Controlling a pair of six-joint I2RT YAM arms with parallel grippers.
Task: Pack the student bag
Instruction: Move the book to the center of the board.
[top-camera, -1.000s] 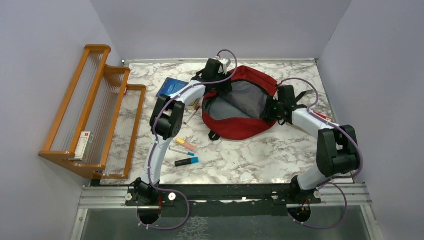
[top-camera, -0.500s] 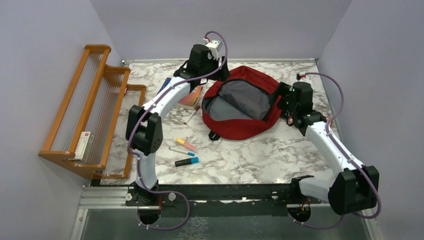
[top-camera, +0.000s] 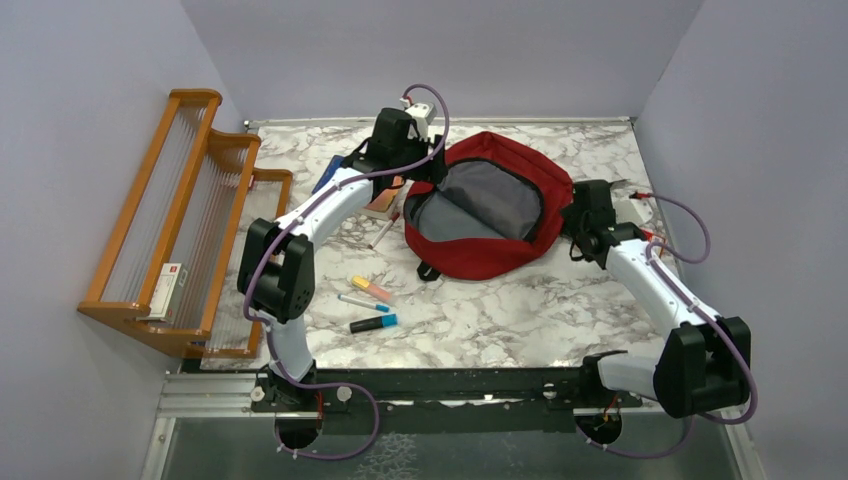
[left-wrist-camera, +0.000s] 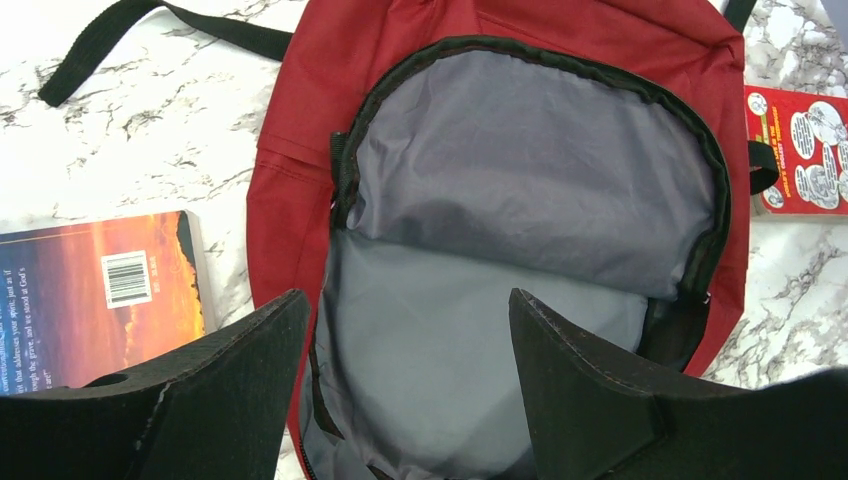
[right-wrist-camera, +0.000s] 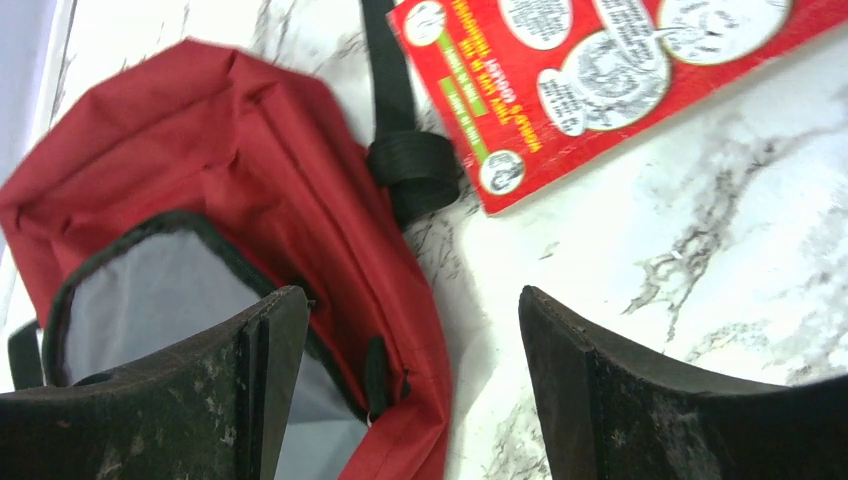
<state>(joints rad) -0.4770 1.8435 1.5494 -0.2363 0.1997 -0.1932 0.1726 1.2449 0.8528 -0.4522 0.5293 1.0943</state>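
The large red fabric backpack (top-camera: 500, 215) lies unzipped on the worktop (top-camera: 500, 310). The left pincer (left-wrist-camera: 405, 300) and right pincer (right-wrist-camera: 410, 295) gape empty beside it. Probably best to grasp the sunset-covered paperback (left-wrist-camera: 100, 290) next, without flattening the bag's mouth.

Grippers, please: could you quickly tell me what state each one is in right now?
Left gripper: open, holding nothing.
Right gripper: open, holding nothing.

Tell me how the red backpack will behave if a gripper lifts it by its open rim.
The backpack will likely sag and fold: it is soft fabric lying flat, its grey lining creased. Probably light, since it looks empty. Its loose strap may drag.
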